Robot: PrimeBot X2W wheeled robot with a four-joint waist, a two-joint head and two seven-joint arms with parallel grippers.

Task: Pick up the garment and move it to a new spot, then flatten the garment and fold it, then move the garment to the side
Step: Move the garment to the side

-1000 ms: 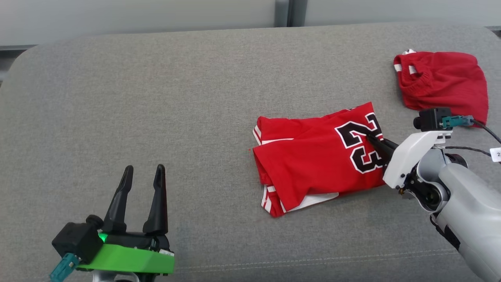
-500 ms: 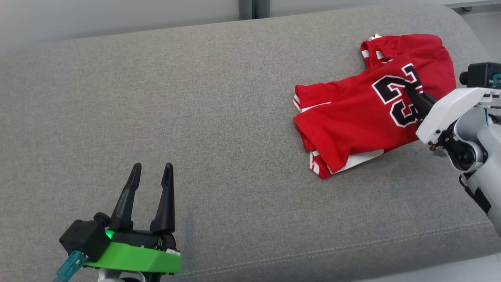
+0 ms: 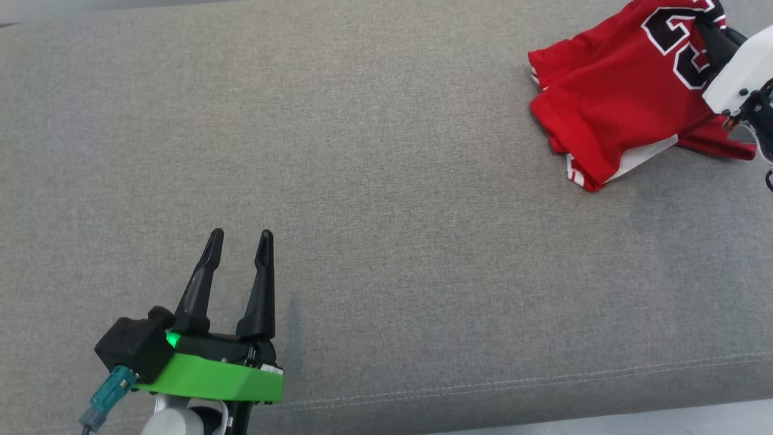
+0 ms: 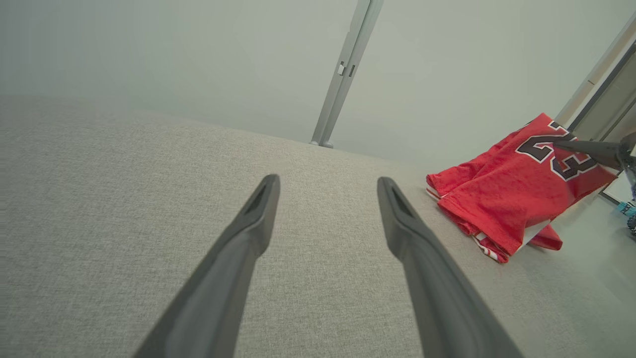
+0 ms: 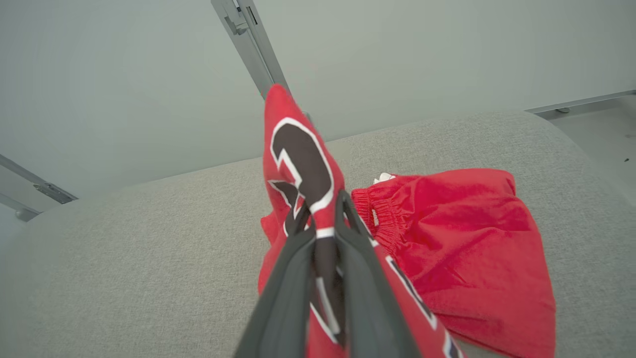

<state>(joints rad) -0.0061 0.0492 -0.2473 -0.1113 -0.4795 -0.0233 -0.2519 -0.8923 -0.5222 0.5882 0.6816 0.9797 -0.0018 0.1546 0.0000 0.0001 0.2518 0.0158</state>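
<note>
The grey cushion (image 3: 362, 181) carries jersey (image 3: 604, 103) and shorts (image 5: 462, 238).

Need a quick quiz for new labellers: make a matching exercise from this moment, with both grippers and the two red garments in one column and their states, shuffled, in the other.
Things:
1. left gripper
2. right gripper
3. jersey
4. shorts

States:
A. one end lifted, the other end on the cushion
B. fingers open above bare cushion
C. lying on the cushion, elastic waistband showing
D. fingers shut on red cloth with a black numeral

Pairs: 1-B, 2-D, 3-A, 4-C
</note>
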